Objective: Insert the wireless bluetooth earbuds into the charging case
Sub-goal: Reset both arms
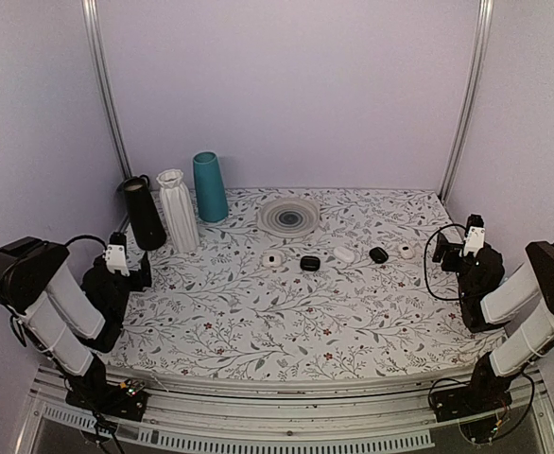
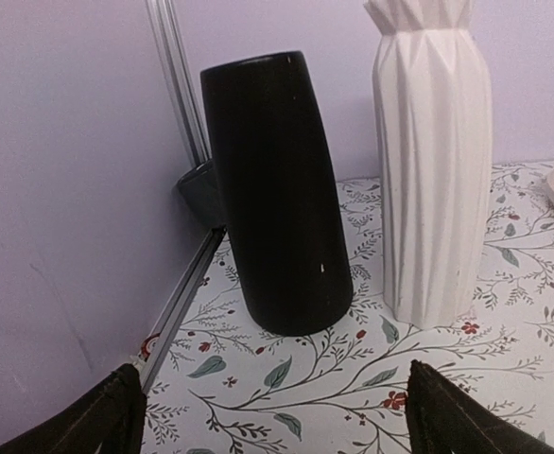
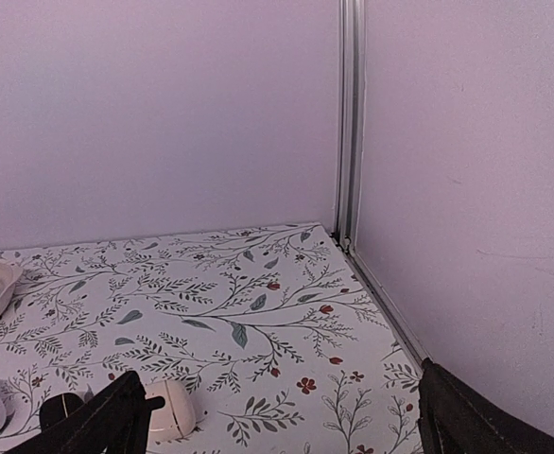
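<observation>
Five small pieces lie in a row mid-table in the top view: a white rounded one (image 1: 275,258), a black one (image 1: 309,263), a white one (image 1: 344,253), a black one (image 1: 378,254) and a cream-white one (image 1: 406,251). In the right wrist view the cream-white one (image 3: 168,409) shows a seam between two rounded halves, like the charging case. I cannot tell which pieces are earbuds. My left gripper (image 1: 141,274) (image 2: 277,416) is open and empty, facing the vases. My right gripper (image 1: 444,249) (image 3: 282,416) is open and empty, just right of the cream-white piece.
A black vase (image 1: 143,213) (image 2: 277,189), a ribbed white vase (image 1: 178,210) (image 2: 438,161) and a teal vase (image 1: 210,186) stand at the back left. A grey ringed plate (image 1: 288,216) lies behind the row. Lilac walls with metal rails (image 3: 350,123) enclose the table.
</observation>
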Available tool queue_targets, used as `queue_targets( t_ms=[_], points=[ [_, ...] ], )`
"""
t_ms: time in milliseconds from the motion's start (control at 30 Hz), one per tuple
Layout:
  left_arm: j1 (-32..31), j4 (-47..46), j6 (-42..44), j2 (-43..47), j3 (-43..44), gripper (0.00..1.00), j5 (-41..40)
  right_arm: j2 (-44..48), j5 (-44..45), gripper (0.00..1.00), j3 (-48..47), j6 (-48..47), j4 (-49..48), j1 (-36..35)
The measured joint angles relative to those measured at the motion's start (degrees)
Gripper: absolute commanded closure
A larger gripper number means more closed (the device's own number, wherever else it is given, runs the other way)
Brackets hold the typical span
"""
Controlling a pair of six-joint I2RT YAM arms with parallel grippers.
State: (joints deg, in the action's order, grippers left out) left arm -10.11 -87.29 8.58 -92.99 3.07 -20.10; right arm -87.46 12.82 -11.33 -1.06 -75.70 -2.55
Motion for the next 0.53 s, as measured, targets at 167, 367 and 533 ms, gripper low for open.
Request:
queue_targets(
  t_ms=[167, 367, 533],
  points=[
    [0.83, 0.0, -0.66, 0.68, 2.67, 0.04, 0.09, 0.0, -0.04, 0.01, -0.04, 0.0, 0.0, 0.0],
    [1.18, 0.0, -1.29, 1.16, 3.37, 0.04, 0.15, 0.0, -0.07, 0.01, -0.11, 0.0, 0.0, 0.0],
    [1.2, 0.0, -1.36, 1.16, 3.37, 0.04, 0.17, 0.0, -0.09, 0.01, -0.24, 0.0, 0.0, 0.0]
  ],
)
